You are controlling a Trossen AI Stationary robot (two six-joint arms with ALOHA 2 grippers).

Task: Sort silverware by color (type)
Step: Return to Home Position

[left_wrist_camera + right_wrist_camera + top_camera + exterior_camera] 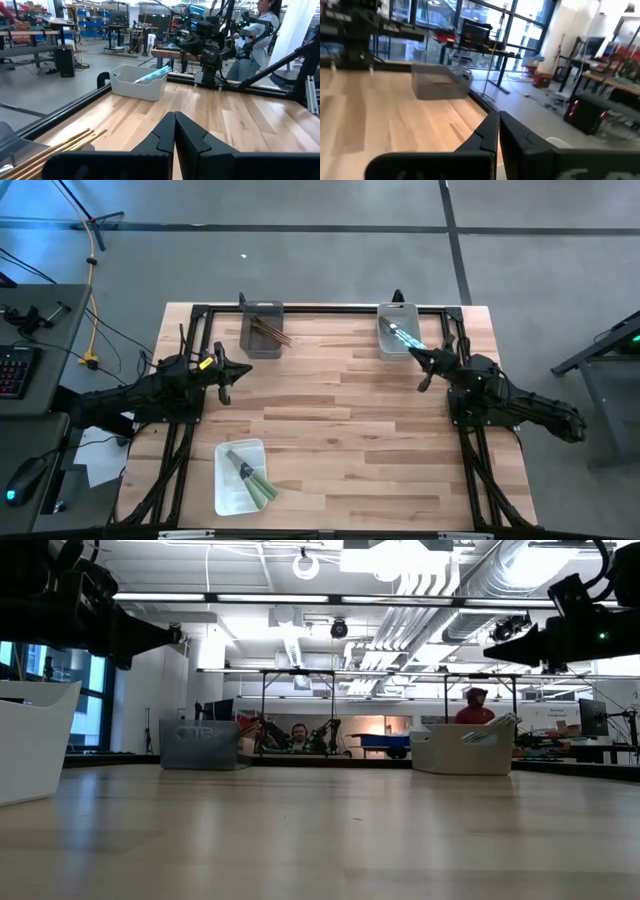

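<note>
left gripper (224,371) clenched empty, right gripper (424,368) same, green knives (260,489) in white bin (224,480), brown sticks (271,332) and teal ones (404,333) binned too

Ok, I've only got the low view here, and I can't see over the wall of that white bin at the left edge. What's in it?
Observer: From above, the white bin holds green-handled knives with silver blades, lying together inside it.
Operator: And the dark bin at the back?
Observer: The dark bin holds thin brown sticks, bunched along one side.
Operator: Is either gripper carrying anything?
Observer: No. Each wrist view shows the fingers shut with nothing between them: the left gripper and the right gripper.
</note>
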